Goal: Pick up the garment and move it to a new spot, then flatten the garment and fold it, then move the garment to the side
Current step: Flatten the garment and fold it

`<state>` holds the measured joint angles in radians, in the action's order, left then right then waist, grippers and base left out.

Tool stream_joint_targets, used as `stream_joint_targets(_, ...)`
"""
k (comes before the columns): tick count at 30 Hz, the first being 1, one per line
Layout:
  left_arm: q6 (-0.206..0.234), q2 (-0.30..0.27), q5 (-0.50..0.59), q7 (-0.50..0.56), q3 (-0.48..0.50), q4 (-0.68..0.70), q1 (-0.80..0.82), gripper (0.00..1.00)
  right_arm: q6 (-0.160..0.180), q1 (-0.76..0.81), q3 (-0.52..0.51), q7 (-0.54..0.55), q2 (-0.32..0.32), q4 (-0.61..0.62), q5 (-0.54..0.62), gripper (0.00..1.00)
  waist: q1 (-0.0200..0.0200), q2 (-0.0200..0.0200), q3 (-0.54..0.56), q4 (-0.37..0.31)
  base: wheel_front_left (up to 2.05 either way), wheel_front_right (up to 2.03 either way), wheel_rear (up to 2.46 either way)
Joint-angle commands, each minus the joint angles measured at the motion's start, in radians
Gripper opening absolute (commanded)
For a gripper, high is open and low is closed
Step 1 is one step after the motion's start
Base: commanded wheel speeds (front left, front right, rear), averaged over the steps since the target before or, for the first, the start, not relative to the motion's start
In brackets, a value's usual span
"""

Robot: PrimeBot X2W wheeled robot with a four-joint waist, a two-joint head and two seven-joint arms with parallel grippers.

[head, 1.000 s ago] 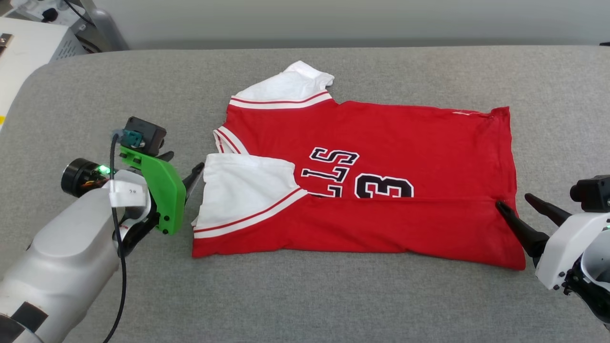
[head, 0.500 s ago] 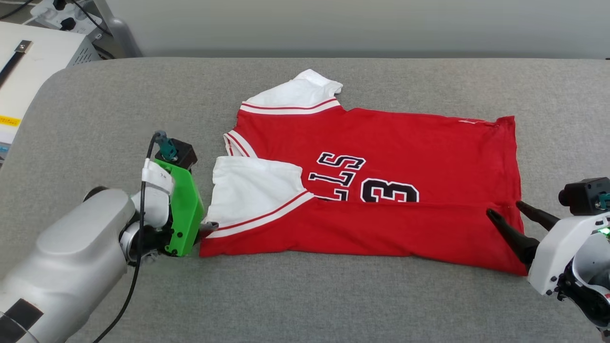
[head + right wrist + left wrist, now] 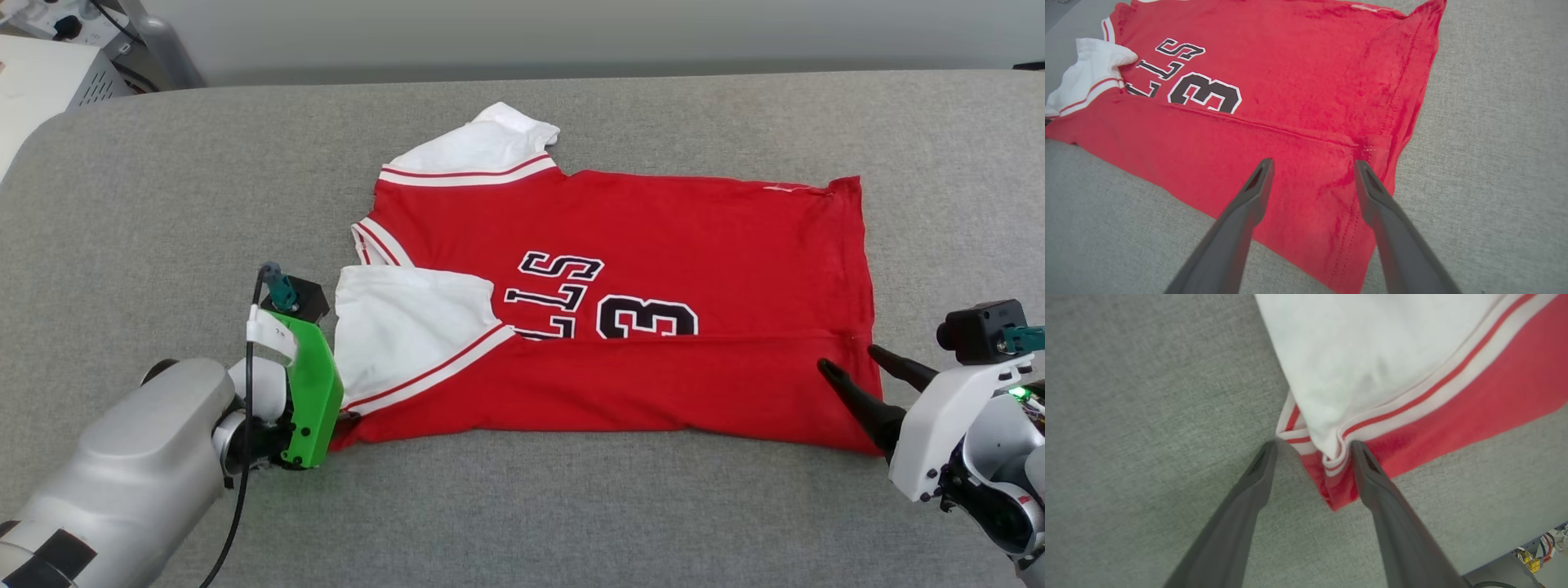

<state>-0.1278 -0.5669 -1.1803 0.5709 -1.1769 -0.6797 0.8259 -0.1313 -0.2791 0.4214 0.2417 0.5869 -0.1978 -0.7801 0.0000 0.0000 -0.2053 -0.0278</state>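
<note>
The garment (image 3: pixel 653 245), a red jersey with white sleeves and black letters and a 3, lies flat on the grey surface with its near strip folded over. My left gripper (image 3: pixel 347 418) sits at its near-left corner, largely hidden behind the green mount. In the left wrist view the left gripper (image 3: pixel 1312 446) is open, and the garment (image 3: pixel 1412 396) pokes its striped corner between the two fingers. My right gripper (image 3: pixel 847 358) is open at the near-right hem. In the right wrist view the right gripper (image 3: pixel 1312 162) hovers over the folded strip of the garment (image 3: pixel 1298 81).
The grey padded table (image 3: pixel 163 180) spreads wide around the jersey. White equipment with cables (image 3: pixel 49 65) stands beyond the far-left corner. The table's edge with loose wires (image 3: pixel 1535 555) shows in the left wrist view.
My left gripper has moved from beside the white sleeve down to the garment's near-left corner. The right gripper stays at the hem. The head camera has shifted.
</note>
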Motion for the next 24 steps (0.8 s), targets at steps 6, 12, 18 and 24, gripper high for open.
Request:
stream_joint_targets(6, -0.003, -0.020, 0.001, -0.117, -0.028, 0.042, -0.056, 0.00, 0.001, -0.056, 0.013, -0.012, 0.042, 0.029, 0.026, 1.00, 0.0000, 0.0000, 0.034, -0.007, 0.00, 0.00, 0.00)
stream_joint_targets(12, -0.003, -0.093, 0.042, -0.236, -0.030, 0.122, -0.056, 0.00, 0.001, -0.090, 0.005, 0.103, 0.132, 0.081, 0.043, 1.00, 0.0000, 0.0000, 0.062, 0.000, 0.00, 0.00, 0.00)
stream_joint_targets(18, 0.023, -0.115, 0.078, -0.282, -0.027, 0.211, -0.051, 0.00, 0.001, -0.089, 0.001, 0.389, 0.207, 0.087, 0.013, 1.00, 0.0000, 0.0000, 0.072, 0.018, 0.00, 0.00, 0.00)
stream_joint_targets(24, 0.044, -0.124, 0.099, -0.285, -0.030, 0.253, -0.041, 0.00, 0.001, -0.075, 0.018, 0.464, 0.157, 0.014, 0.008, 1.00, 0.0000, 0.0000, 0.052, 0.031, 0.00, 0.00, 0.00)
